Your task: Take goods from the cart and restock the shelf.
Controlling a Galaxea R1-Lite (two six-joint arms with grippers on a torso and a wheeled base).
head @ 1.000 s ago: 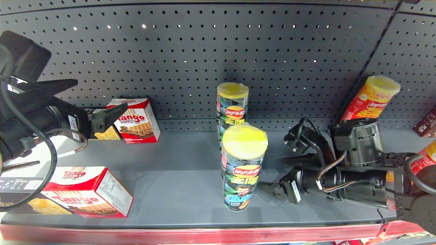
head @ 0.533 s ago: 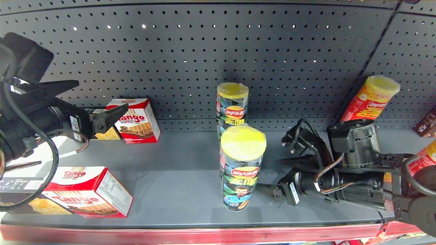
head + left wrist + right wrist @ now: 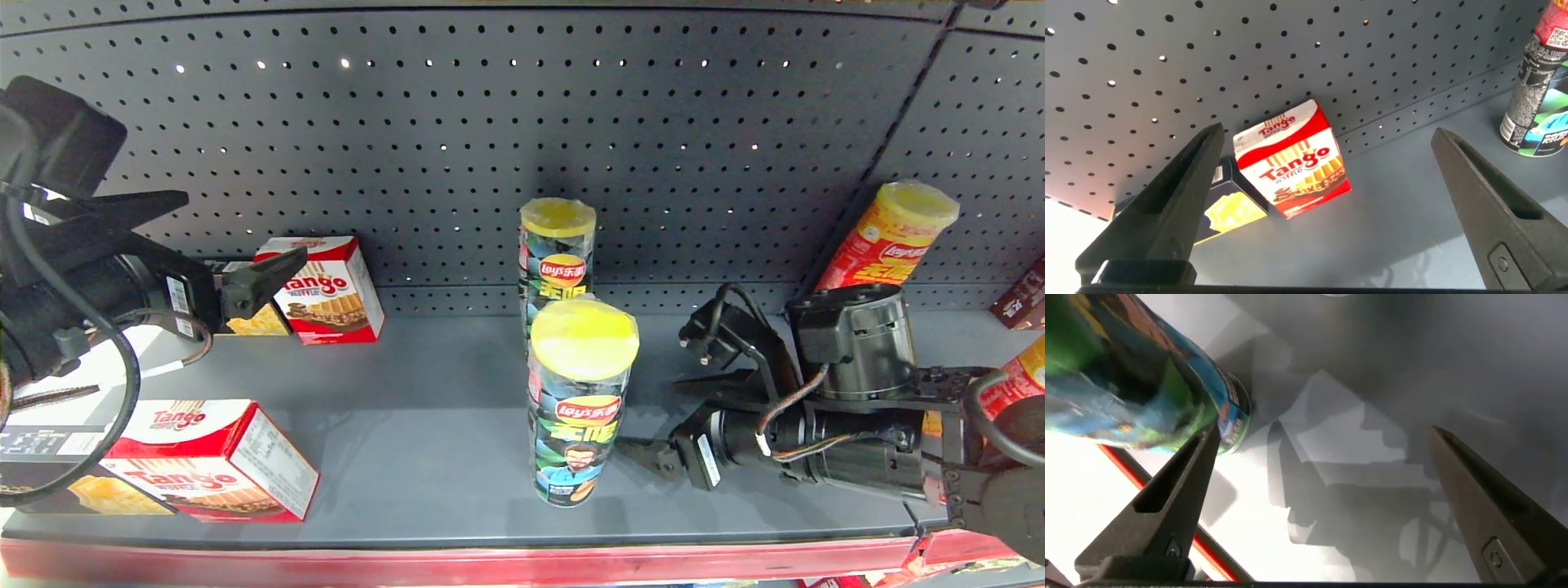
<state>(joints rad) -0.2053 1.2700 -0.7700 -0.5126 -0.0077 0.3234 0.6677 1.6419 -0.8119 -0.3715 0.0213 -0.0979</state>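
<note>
Two dark chips cans with yellow lids stand mid-shelf, the front can point(image 3: 580, 408) ahead of the back can point(image 3: 558, 253). My right gripper point(image 3: 653, 412) is open just to the right of the front can, low over the shelf point(image 3: 408, 425). In the right wrist view the gripper point(image 3: 1323, 434) is open, with the front can point(image 3: 1143, 384) beside one finger rather than in the gap. My left gripper point(image 3: 243, 227) hangs open at the left, in front of a red wafer box point(image 3: 331, 290). The left wrist view has the gripper point(image 3: 1327, 132) open towards that box point(image 3: 1298, 159).
A second red wafer box point(image 3: 212, 461) lies at the front left, with yellow-and-black boxes point(image 3: 257, 320) beside both. Orange chips cans point(image 3: 890, 237) lean at the right. The pegboard wall point(image 3: 490, 122) closes the back. A red strip point(image 3: 490, 563) edges the shelf front.
My right arm edged slightly left towards the front can and back again. The can shifted only a little. The left arm has barely moved.
</note>
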